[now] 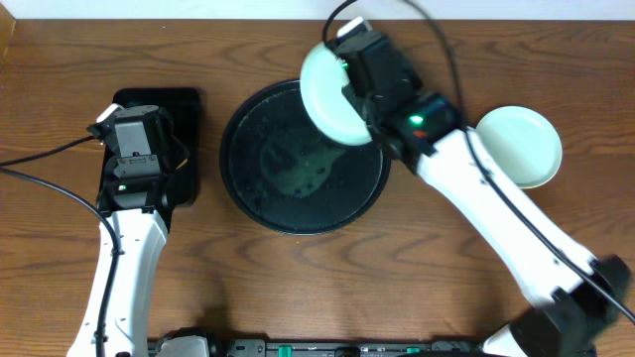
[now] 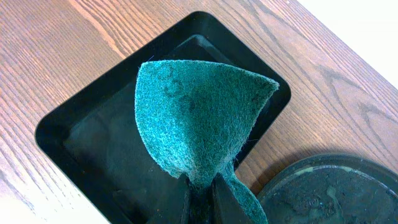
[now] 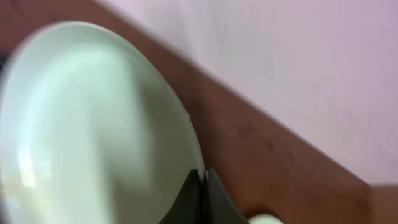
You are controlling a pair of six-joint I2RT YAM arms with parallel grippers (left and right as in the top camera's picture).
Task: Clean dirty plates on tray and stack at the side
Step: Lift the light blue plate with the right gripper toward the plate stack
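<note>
Your right fingers (image 3: 186, 202) were clamped on a tilted plate (image 1: 327, 94) above the far-right rim of the tray (image 1: 258, 198). Your left fingers (image 2: 194, 205), pinched shut on the scouring pad (image 2: 193, 118), sat well left of it.

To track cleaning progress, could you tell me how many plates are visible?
2. One plate is held in the right gripper above the tray's far-right rim; the other plate lies on the table right of the tray. Another may be hidden beneath it.
</note>
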